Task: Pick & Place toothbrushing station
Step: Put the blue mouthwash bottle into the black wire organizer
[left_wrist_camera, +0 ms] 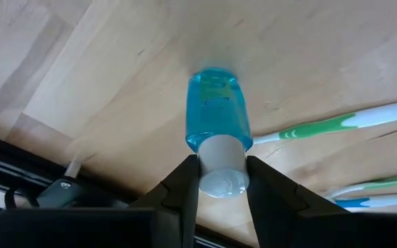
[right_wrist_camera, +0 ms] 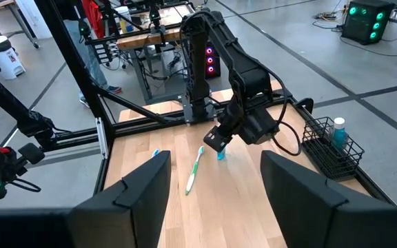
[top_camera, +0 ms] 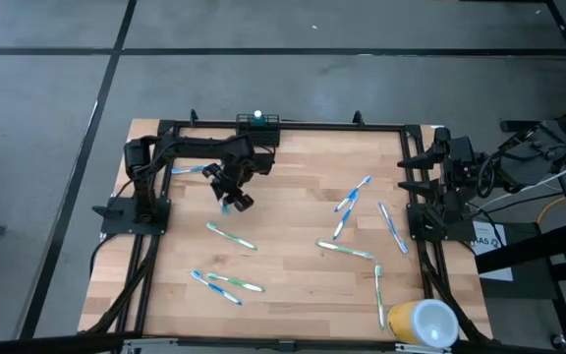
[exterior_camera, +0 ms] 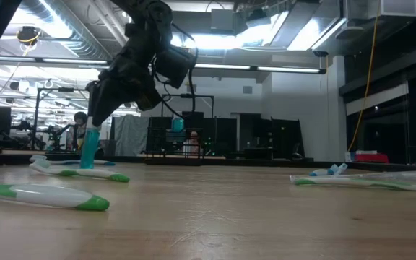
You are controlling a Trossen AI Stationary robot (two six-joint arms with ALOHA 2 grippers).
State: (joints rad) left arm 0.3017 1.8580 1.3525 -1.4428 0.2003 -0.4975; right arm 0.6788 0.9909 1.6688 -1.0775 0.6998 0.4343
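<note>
Left gripper (left_wrist_camera: 221, 180) clenched on a small blue bottle (left_wrist_camera: 216, 110) by its pale cap, bottle's base down at the wooden table (top_camera: 293, 187)

The black mesh caddy (top_camera: 259, 124) sits at the table's 12 o'clock edge, a little toward 11, holding another blue bottle (right_wrist_camera: 338, 130); the held bottle is just toward 7 o'clock from it. Toothbrushes (top_camera: 352, 194) lie scattered. The right gripper (right_wrist_camera: 216, 184) waits at 3 o'clock, fingers spread apart

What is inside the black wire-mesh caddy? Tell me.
A blue bottle with a white cap stands inside the caddy. No toothbrush sticks out. Its floor cannot be made out.
</note>
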